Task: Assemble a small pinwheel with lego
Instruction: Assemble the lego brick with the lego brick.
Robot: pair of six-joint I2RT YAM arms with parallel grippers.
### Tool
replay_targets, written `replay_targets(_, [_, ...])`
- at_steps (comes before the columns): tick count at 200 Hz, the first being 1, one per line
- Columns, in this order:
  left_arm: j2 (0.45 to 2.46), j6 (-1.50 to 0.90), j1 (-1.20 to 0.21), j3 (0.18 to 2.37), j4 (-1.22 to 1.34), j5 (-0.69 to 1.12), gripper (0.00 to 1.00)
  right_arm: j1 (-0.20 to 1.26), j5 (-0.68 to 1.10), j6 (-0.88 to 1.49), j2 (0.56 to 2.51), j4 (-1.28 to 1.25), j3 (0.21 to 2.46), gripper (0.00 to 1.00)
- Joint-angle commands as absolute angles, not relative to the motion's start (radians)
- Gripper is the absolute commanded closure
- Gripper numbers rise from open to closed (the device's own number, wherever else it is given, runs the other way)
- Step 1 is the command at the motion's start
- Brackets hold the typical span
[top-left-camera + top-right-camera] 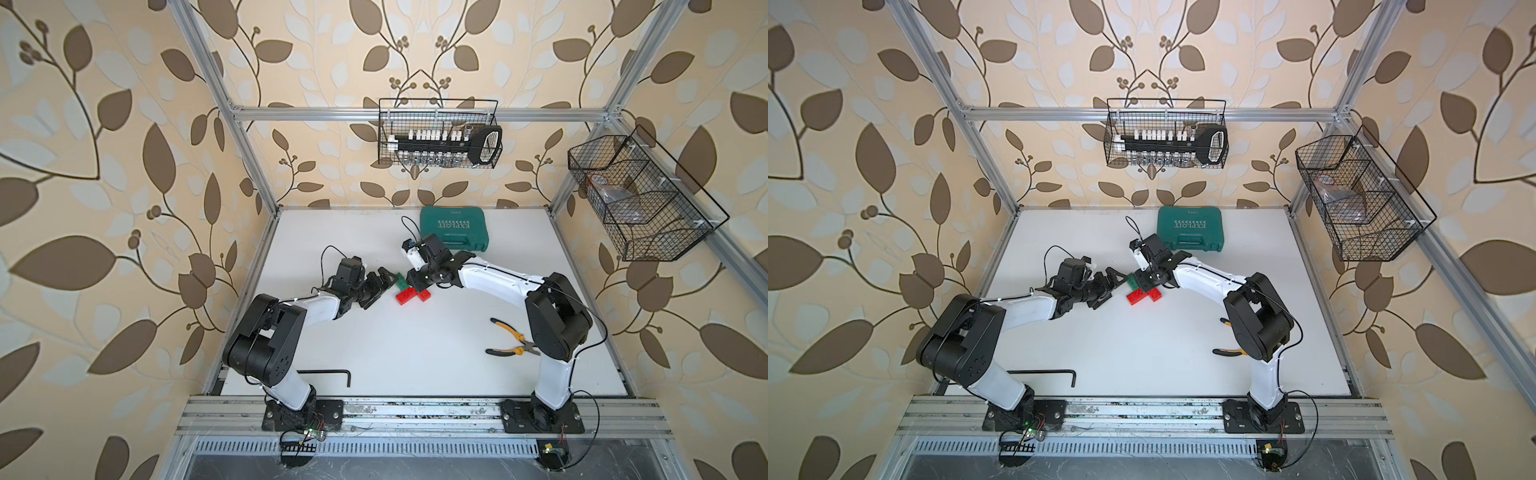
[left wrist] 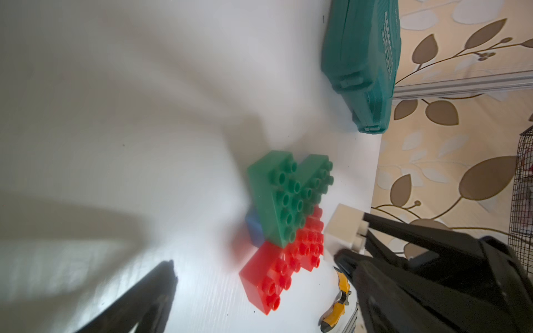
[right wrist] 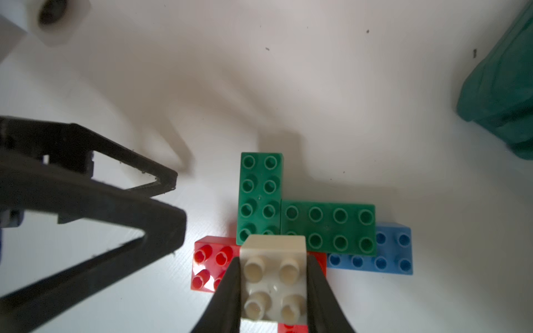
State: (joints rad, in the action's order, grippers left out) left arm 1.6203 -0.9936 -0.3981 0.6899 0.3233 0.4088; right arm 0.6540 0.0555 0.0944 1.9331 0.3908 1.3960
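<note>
The jaws of the right gripper (image 3: 274, 261) pinch the white brick (image 3: 274, 285) over the pinwheel (image 1: 412, 293), near the middle of the worktop (image 1: 415, 353). Wrist views show that brick and a blue brick (image 3: 386, 255); in both top views the gripper hides them. The left gripper (image 1: 380, 289) is spread wide just beside the pinwheel.

Open table (image 1: 415, 357) in front of pinwheel (image 1: 413, 296); teal case (image 1: 453, 228) behind; pliers (image 1: 513, 337) rt side; hex key (image 1: 328, 372) lt side

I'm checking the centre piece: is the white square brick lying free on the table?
No, the right gripper holds the white square brick pinched on two opposite sides between its jaws.
</note>
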Motion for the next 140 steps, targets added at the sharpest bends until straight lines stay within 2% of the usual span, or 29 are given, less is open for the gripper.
replay_targets(1, [1.658, -0.99, -0.394, 0.704, 0.388, 0.457, 0.01, 0.654, 0.046, 0.06, 1.956, 0.43, 1.435, 0.81])
replay_targets(113, [1.708, -0.967, -0.412, 0.724, 0.373, 0.459, 0.01, 0.65, 0.009, 0.085, 2.033, 0.419, 1.398, 0.82])
replay_targets(140, [1.701, -0.966, -0.412, 0.728, 0.342, 0.441, 0.01, 0.649, 0.008, 0.045, 2.12, 0.601, 1.487, 0.82])
